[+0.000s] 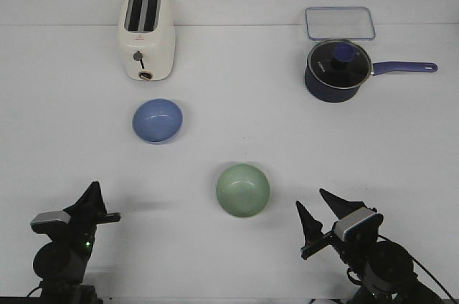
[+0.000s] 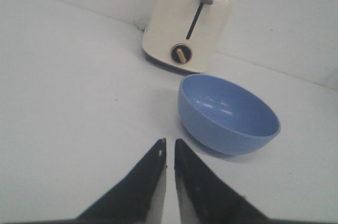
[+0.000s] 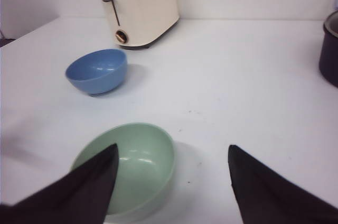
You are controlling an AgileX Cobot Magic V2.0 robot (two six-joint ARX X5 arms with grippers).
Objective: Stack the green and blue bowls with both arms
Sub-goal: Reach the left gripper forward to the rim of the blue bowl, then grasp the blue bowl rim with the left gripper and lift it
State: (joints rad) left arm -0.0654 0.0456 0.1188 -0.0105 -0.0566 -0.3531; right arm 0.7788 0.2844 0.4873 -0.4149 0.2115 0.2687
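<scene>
With its fingers (image 3: 95, 182) apart, the right gripper (image 1: 320, 216) should take the near green bowl's (image 1: 243, 189) rim squarely, while the left gripper (image 1: 95, 203), fingers together, must spread them for the blue bowl (image 1: 157, 120).

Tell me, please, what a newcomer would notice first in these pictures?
Probably the two bowls apart on the white table: the blue bowl just in front of the cream toaster, and the green bowl nearer the robot, close to the open right gripper. Next, the dark saucepan at the far right.

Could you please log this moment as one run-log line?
left gripper: shut, empty | right gripper: open, empty | blue bowl, green bowl: apart, unstacked
</scene>
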